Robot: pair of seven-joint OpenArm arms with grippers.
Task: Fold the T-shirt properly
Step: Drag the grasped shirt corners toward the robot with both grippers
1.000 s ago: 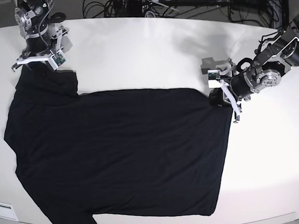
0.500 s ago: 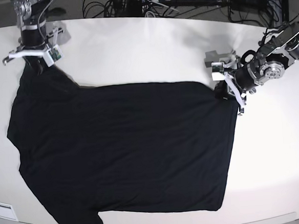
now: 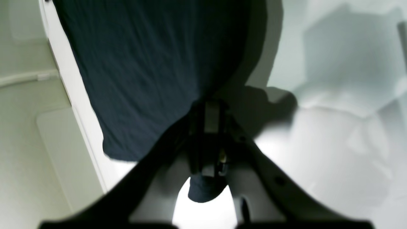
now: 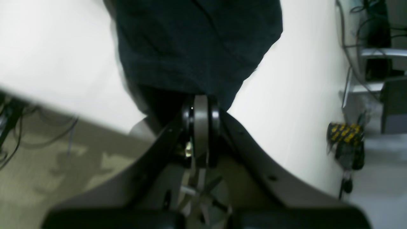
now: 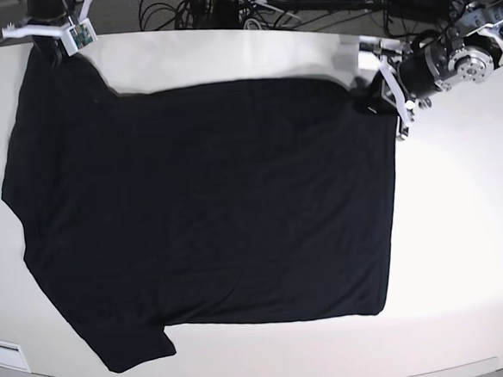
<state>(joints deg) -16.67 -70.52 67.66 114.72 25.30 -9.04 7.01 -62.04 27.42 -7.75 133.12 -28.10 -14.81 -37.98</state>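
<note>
Across the table (image 5: 461,226), both grippers pinch the plain black, flat-spread T-shirt (image 5: 210,209).

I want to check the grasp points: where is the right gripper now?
In the base view the right gripper is at the far left corner of the table, shut on the top-left corner of the black T-shirt.

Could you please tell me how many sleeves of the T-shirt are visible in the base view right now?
2. One sleeve lies at the far left corner of the T-shirt, held by the right gripper. The other sleeve lies flat at the near left corner.
</note>
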